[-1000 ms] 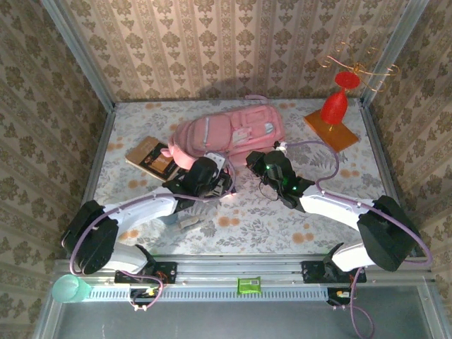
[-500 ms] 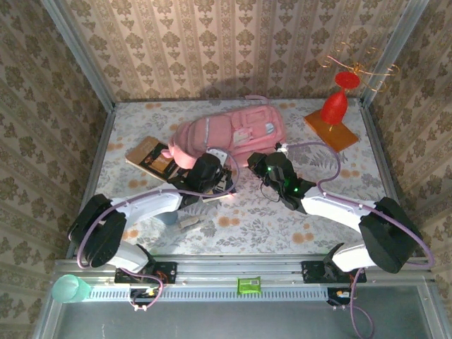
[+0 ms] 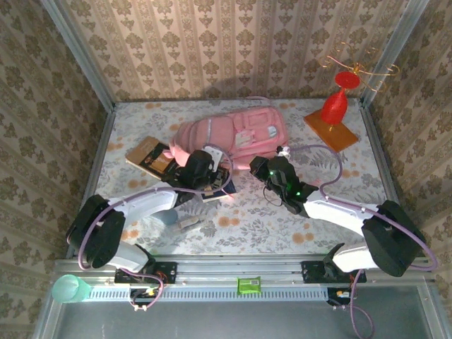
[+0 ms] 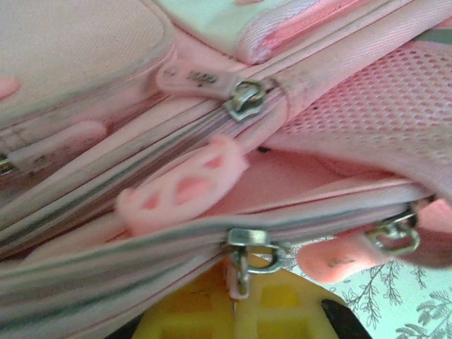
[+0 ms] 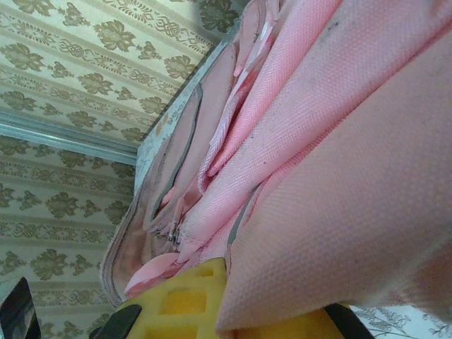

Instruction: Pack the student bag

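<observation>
Lying on its side across the far middle of the table, the large soft pink fabric student bag [image 3: 236, 131] runs its long axis left to right, rising slightly toward the right in the overhead view. Both grippers meet it along its near long edge, so the bag sits just beyond each of them.

The left gripper [image 4: 236, 307] is clenched, and its yellow pads [image 4: 180, 321] appear to pinch the small pink zipper pull [image 4: 239, 281] hanging from a metal slider [image 4: 251, 251]. The zip line runs along the bag's length, so any pull likely has to follow that axis, not cut across it.

The right gripper [image 5: 226, 314] is also clamped, with a fold of the bag's pink fabric draped over its yellow finger; it seems to be gripping the edge, probably to brace it. Judged from above, the left gripper [image 3: 210, 159] holds the near-left part and the right gripper [image 3: 258, 164] a point further right.

The surface is a floral tablecloth [image 3: 339, 176], soft and liable to drag with the bag. Patterned wallpaper closes in 3 sides. A brown flat book [image 3: 150, 157] lies just left of the bag, and a red stand on an orange wooden base [image 3: 332, 113] sits well apart at the far right.
</observation>
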Controlling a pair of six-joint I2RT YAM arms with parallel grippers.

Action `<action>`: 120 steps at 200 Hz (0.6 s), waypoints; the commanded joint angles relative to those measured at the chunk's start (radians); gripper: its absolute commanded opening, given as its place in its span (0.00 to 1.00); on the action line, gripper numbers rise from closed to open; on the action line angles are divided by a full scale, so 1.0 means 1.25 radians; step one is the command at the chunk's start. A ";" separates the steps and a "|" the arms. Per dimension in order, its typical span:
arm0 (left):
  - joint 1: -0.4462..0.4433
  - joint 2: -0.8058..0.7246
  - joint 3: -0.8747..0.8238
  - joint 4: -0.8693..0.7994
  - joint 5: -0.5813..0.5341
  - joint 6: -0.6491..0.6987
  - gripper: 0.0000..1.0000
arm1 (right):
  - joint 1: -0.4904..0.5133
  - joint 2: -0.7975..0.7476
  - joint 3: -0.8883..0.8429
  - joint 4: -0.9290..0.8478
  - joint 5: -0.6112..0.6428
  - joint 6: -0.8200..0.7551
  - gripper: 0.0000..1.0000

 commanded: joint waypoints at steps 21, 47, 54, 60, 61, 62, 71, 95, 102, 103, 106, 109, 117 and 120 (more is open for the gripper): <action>0.076 -0.019 -0.021 -0.041 0.030 0.019 0.00 | -0.046 -0.026 -0.016 -0.020 -0.006 -0.098 0.02; 0.092 -0.023 -0.022 -0.059 0.041 0.032 0.00 | -0.069 -0.018 -0.017 -0.029 -0.035 -0.111 0.01; 0.100 -0.027 -0.027 -0.064 0.039 0.031 0.00 | -0.074 -0.018 -0.015 -0.035 -0.038 -0.118 0.02; 0.109 -0.033 -0.029 -0.070 0.040 0.029 0.00 | -0.082 -0.016 -0.012 -0.046 -0.043 -0.125 0.02; 0.111 -0.034 -0.029 -0.071 0.040 0.028 0.00 | -0.084 -0.016 -0.012 -0.049 -0.043 -0.126 0.02; 0.113 -0.035 -0.030 -0.071 0.040 0.027 0.00 | -0.085 -0.017 -0.011 -0.050 -0.044 -0.128 0.01; 0.129 -0.044 -0.035 -0.085 0.037 0.018 0.00 | -0.101 -0.016 -0.006 -0.072 -0.059 -0.143 0.01; 0.149 -0.055 -0.028 -0.155 -0.004 0.020 0.00 | -0.161 0.003 0.003 -0.132 -0.124 -0.195 0.01; 0.150 -0.052 -0.024 -0.173 -0.016 0.023 0.00 | -0.181 0.012 0.003 -0.139 -0.151 -0.209 0.01; 0.150 -0.052 -0.025 -0.175 -0.018 0.023 0.00 | -0.185 0.013 0.003 -0.140 -0.154 -0.211 0.02; 0.149 -0.050 -0.023 -0.182 -0.021 0.024 0.00 | -0.194 0.019 0.004 -0.142 -0.167 -0.221 0.02; 0.149 -0.047 -0.022 -0.190 -0.026 0.025 0.00 | -0.203 0.024 0.007 -0.146 -0.179 -0.228 0.01; 0.148 -0.039 -0.016 -0.206 -0.028 0.028 0.00 | -0.227 0.046 0.021 -0.167 -0.201 -0.248 0.01; 0.148 -0.036 -0.013 -0.211 -0.029 0.030 0.00 | -0.235 0.054 0.026 -0.174 -0.210 -0.257 0.01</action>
